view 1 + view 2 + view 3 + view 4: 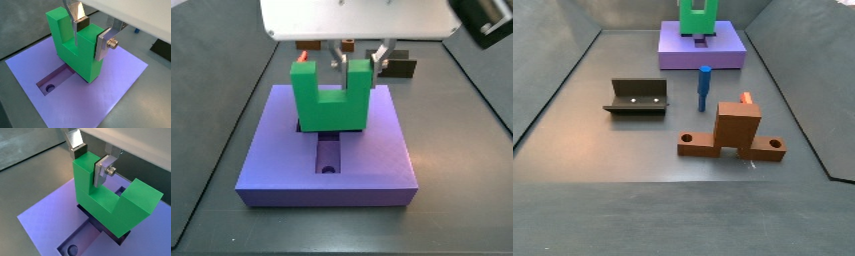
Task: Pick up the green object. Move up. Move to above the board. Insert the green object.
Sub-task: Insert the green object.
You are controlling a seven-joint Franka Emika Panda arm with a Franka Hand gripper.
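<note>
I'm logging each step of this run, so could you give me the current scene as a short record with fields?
held piece: bright green chunky U-shaped block, prongs up
tool: two-finger tool shut on one prong, above the slab
target: large flat purple slab with a recess and a round hole
insertion: block base at the recess, full seating unclear
elsewhere on floor: dark L-shaped fixture, blue upright peg, brown block assembly
</note>
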